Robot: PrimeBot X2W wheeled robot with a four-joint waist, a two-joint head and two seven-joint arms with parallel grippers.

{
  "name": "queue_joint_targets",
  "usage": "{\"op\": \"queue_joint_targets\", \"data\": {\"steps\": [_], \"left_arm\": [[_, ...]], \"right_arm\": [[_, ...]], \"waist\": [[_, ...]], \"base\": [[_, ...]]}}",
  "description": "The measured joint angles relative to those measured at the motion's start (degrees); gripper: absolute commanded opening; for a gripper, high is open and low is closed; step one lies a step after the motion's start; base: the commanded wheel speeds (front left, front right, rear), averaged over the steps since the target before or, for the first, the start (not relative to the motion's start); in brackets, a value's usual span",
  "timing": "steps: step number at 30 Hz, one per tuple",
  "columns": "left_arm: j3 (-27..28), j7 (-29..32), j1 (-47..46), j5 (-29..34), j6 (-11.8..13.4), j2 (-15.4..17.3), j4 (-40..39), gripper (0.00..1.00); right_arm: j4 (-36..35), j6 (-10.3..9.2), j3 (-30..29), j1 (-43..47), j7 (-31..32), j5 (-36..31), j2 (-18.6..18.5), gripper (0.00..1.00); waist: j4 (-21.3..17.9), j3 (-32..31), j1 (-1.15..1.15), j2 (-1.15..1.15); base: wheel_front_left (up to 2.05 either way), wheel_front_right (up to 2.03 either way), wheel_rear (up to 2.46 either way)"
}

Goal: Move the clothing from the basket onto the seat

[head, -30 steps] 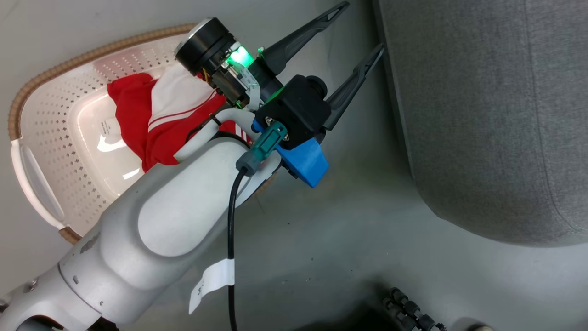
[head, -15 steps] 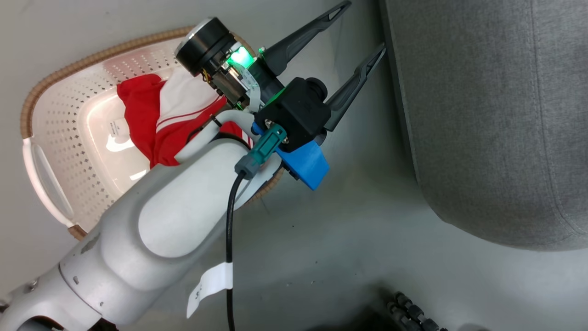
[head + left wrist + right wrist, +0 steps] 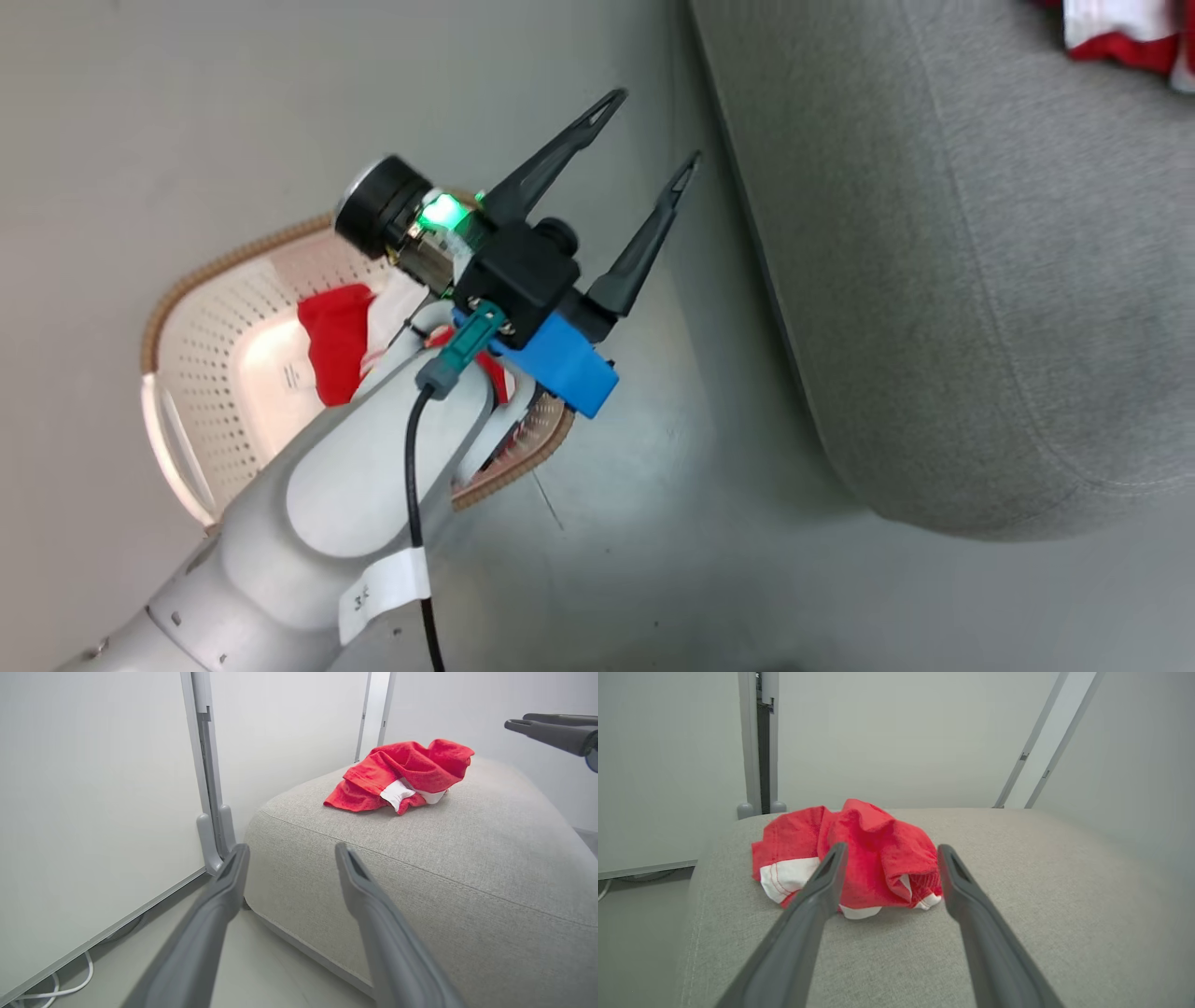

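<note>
Clothing (image 3: 334, 343) in basket (image 3: 187, 373); left pincer (image 3: 651, 131) apart, empty, aloft beside seat (image 3: 934, 280); right pincer (image 3: 892, 851) apart above seat

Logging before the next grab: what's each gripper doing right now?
Left gripper: open, empty.
Right gripper: open, empty, pointing at the red clothing on the seat.
</note>
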Motion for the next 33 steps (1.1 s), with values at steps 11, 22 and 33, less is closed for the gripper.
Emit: {"op": "queue_joint_targets", "data": {"steps": [11, 22, 33], "left_arm": [[9.9, -0.7, 10.3, -2.2, 2.5, -0.3, -2.2, 1.0], [23.7, -0.7, 24.5, 1.0, 2.5, -2.1, -5.7, 1.0], [35.5, -0.8, 37.7, 6.9, -0.3, -6.0, -8.0, 1.0]], "right_arm": [[-9.6, 0.01, 14.9, 6.8, 0.0, 1.3, 1.9, 1.0], [-11.4, 0.01, 25.5, 14.1, 0.0, 1.7, 4.8, 1.0], [-10.1, 0.0, 27.4, 20.8, 0.0, 2.0, 6.8, 1.0]], "waist": [[2.0, -12.9, 0.0, 0.0], [7.7, -23.3, -0.01, 0.0], [12.3, -31.4, -0.01, 0.0]], "base": [[0.0, 0.0, 0.0], [0.0, 0.0, 0.0], [0.0, 0.0, 0.0]]}}
